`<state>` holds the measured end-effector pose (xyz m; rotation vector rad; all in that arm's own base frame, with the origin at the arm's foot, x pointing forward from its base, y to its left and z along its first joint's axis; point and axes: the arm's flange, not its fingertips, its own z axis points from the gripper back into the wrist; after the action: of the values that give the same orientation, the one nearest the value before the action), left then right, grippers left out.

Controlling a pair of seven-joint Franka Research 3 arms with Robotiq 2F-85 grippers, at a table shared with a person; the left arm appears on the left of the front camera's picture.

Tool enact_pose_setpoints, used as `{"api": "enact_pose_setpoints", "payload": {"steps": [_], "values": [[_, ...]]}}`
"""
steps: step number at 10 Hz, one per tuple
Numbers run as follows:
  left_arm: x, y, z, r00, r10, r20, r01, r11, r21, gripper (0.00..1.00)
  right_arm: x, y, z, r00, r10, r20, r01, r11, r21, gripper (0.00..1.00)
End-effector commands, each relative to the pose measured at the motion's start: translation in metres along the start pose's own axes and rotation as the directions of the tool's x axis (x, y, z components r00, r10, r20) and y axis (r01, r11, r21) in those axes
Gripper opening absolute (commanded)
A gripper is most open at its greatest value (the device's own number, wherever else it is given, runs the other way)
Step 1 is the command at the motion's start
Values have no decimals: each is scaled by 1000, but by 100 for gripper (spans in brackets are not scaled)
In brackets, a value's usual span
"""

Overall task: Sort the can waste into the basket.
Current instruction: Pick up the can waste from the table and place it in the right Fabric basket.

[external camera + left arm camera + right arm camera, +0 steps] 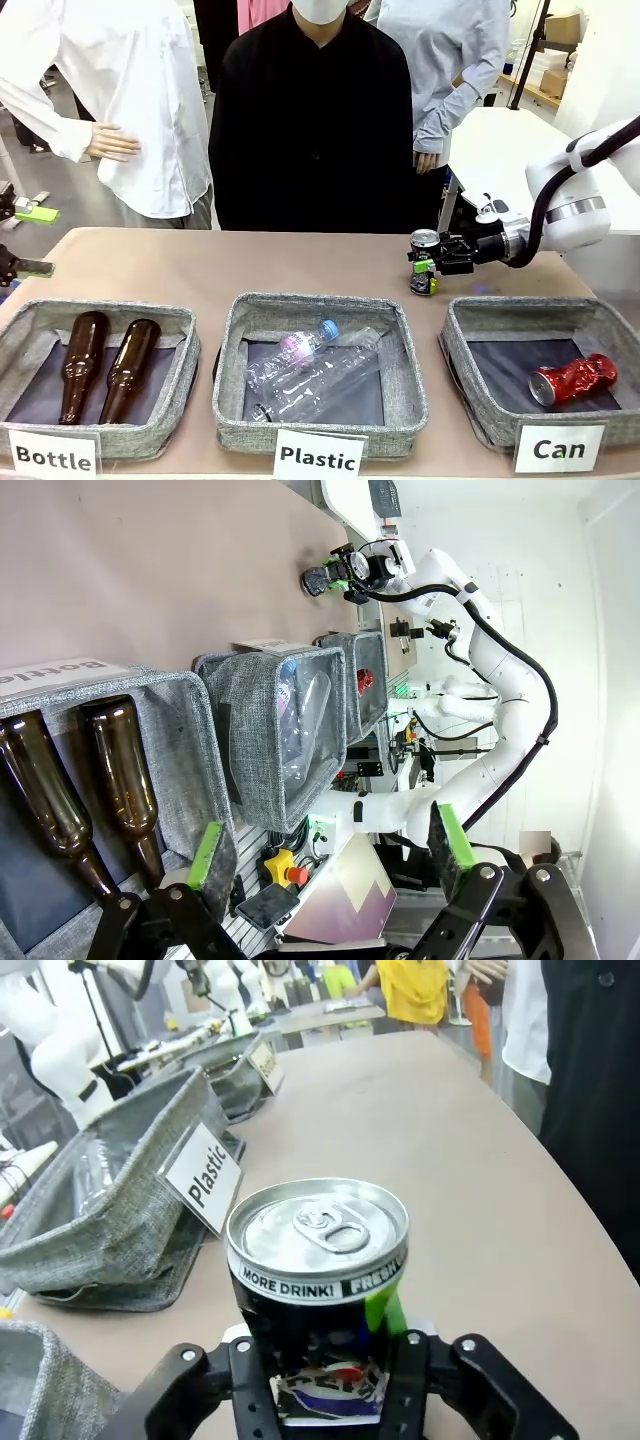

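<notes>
Front view: the right gripper [437, 262] was clamped on the slim black can with a silver top [424, 262], upright on the tan table [300, 265] behind the grey fabric basket labelled "Can" [470, 400] at the right end, where a crushed shiny red can [572, 379] lay.

Left wrist view: the left gripper [330, 855] hung with green-padded fingers [206, 852] spread wide and empty, above the bin of brown glass bottles [120, 780].

Right wrist view: both fingers pressed the black can's sides.

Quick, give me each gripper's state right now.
Left gripper: open, holding nothing.
Right gripper: shut on the black can, which stands upright on the table.
</notes>
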<state>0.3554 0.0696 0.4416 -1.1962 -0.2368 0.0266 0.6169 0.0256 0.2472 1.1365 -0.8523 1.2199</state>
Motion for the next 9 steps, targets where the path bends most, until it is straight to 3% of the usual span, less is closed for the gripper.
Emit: {"api": "enact_pose_setpoints", "payload": {"steps": [1,3,5,7,9], "values": [[-3,-2,3,1000,2,-7,-2,1000,-4,100,12,3,8,998,33,48,-34,999,18,4],[-3,-2,3,1000,2,-7,-2,1000,-4,100,37,25,18,996,71,48,-71,997,6,0],[-3,-2,3,1000,2,-7,-2,1000,-4,100,76,55,32,987,153,48,-156,985,73,0],[-3,-2,3,1000,2,-7,-2,1000,-4,100,118,98,45,984,171,-57,-164,981,107,0],[-3,-2,3,1000,2,-7,-2,1000,-4,100,144,158,56,959,197,-205,-145,958,247,0]]}}
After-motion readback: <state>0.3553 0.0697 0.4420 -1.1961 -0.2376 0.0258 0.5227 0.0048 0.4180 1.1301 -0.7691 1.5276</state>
